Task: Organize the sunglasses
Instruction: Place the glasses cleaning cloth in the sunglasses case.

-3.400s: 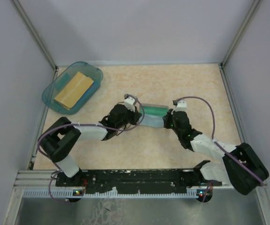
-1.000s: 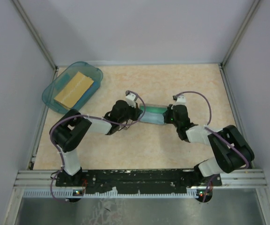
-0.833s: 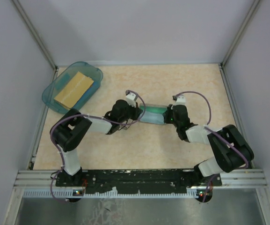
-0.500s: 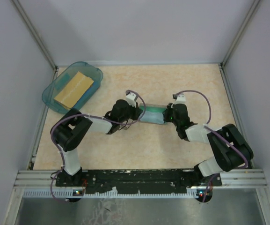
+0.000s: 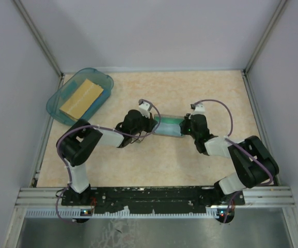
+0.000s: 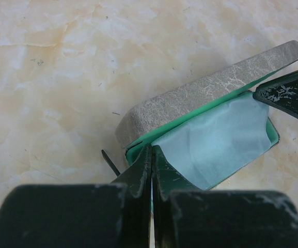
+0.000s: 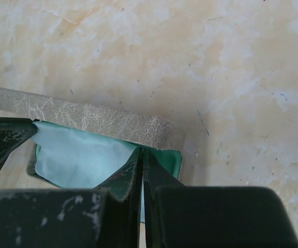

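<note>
Both arms reach to the middle of the marbled table [image 5: 154, 165] and meet at an eyeglass case [image 5: 168, 126], one at each short end; the left gripper [image 6: 151, 150] has its jaws pressed flat together on a corner of a light blue cloth, its tips at the green-lined rim of the case's near corner; the right gripper [image 7: 141, 151] is likewise pinched tight on another corner of the cloth, its tips at the green lining [image 7: 167, 160] of the opposite corner; just beyond both sets of tips the grey lid [image 6: 205, 93] leans half-closed over the tray of the case; the light blue cloth [image 6: 216, 139] lies inside, filling the gap between the two grippers; the sunglasses I cannot make out under it; only a thin dark sliver [image 6: 108, 161] pokes out just left of the left tips, and whether it is a temple arm I cannot tell; well off to the left arm's far left sits a teal tray [image 5: 56, 106] holding a tan block [image 5: 81, 98].
</note>
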